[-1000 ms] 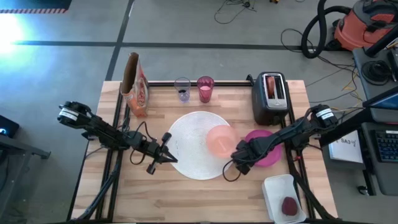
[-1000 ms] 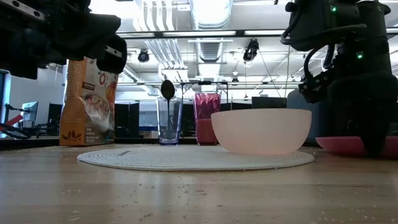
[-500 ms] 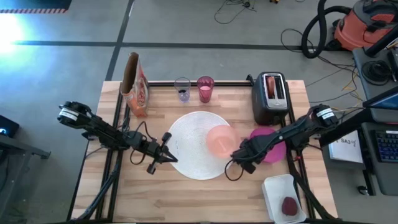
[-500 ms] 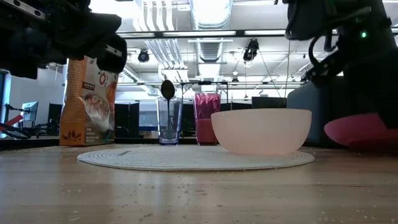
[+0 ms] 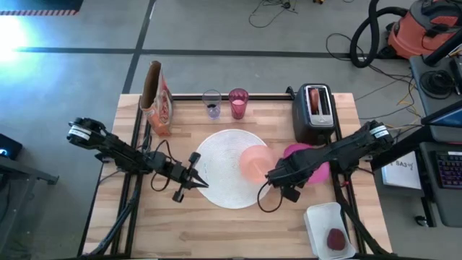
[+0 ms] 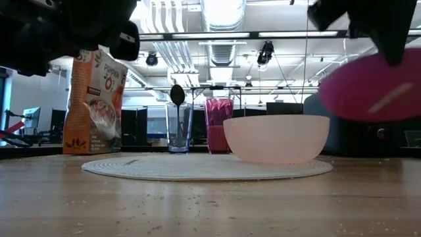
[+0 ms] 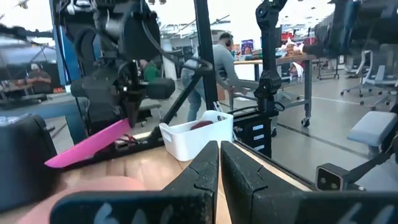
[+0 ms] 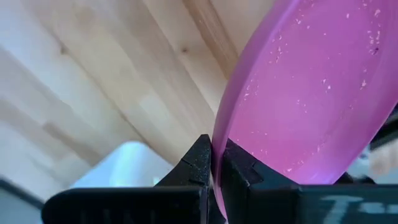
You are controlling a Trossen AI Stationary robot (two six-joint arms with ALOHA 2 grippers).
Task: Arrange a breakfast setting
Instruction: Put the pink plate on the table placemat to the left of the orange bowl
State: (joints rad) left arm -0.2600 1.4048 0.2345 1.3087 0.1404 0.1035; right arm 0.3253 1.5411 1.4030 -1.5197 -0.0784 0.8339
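Since a second ago, your right gripper [image 5: 283,175] had pinched the plate [image 5: 315,162] by its rim and lifted it off the desk [image 5: 231,224] beside the bowl [image 5: 253,162]; left gripper [image 5: 195,183] waited closed, empty. Next you needed to carry it onto the white mat [image 5: 220,166].

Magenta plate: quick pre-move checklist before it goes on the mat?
1. Right gripper shut on plate rim: ok.
2. Plate clear of the table: ok, lifted and tilted in the low view.
3. Mat spot free: not ok, bowl sits on its right part.
4. Left gripper clear of the path: ok, shut, at the mat's left edge.
5. Grip firm enough: cannot tell.
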